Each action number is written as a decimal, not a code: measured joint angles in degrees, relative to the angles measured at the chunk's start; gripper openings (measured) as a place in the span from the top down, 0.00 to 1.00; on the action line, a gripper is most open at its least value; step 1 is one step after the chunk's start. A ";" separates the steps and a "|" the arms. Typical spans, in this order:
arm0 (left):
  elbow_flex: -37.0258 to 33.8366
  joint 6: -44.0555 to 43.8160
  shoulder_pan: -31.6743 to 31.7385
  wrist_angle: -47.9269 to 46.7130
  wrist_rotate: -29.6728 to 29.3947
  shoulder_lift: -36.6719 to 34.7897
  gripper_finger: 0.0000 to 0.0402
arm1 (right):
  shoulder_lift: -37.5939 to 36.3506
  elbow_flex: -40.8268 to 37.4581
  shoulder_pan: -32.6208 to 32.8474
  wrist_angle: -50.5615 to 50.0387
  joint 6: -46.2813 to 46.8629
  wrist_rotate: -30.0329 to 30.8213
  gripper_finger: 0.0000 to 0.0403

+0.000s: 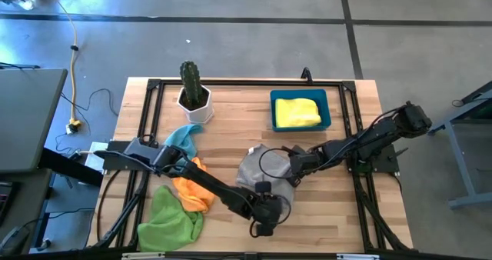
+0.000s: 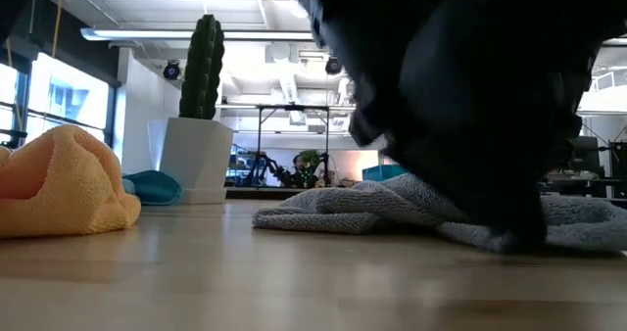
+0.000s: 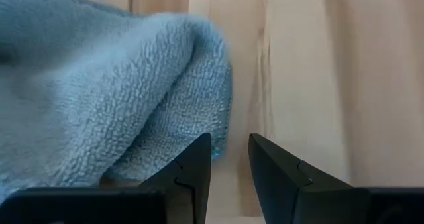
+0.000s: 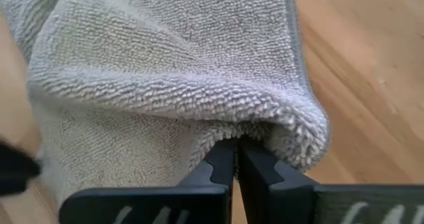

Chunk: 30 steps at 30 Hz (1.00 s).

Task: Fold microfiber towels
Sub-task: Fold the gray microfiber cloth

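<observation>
My right gripper (image 4: 235, 159) pinches a folded edge of the nubby grey towel (image 1: 261, 175) mid-table, while my left gripper (image 3: 230, 164), fingers narrowly apart and holding nothing, sits low at that towel's near edge. To the left lie three crumpled plush cloths: one green towel (image 1: 169, 218), one orange towel (image 1: 192, 189), one blue towel (image 1: 183, 137). Farther back, one folded yellow towel (image 1: 297, 112) fills a rigid blue bin (image 1: 273, 120) beside one ribbed cactus (image 1: 190, 81) in a white pot.

Grey towel (image 2: 392, 206) partly behind a blurred dark arm (image 2: 470, 86) in the low view.
</observation>
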 joint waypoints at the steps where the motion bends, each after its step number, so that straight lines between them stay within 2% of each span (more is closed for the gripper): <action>1: -0.05 1.15 0.14 -0.05 -0.02 0.30 0.77 | 0.00 0.00 0.01 0.16 -0.45 -0.06 1.00; 8: 0.08 1.50 0.87 -0.47 -0.30 0.94 0.77 | 0.00 0.00 0.01 0.57 -1.18 -1.76 1.00; 13: 0.10 1.25 1.07 -0.88 -0.67 0.77 0.77 | 0.00 0.00 0.45 0.74 -2.07 -5.85 1.00; 19: 2.11 9.80 0.16 -3.11 -4.15 0.60 0.77 | 0.00 0.02 1.27 0.72 -1.13 -6.03 1.00; 23: 2.24 13.85 -0.18 -3.28 -4.02 0.41 0.77 | 0.00 0.02 1.28 0.74 -0.55 -6.05 1.00; 30: 0.96 12.97 1.40 -3.43 2.76 0.65 0.74 | 0.00 0.02 1.28 1.07 -0.13 -6.64 1.00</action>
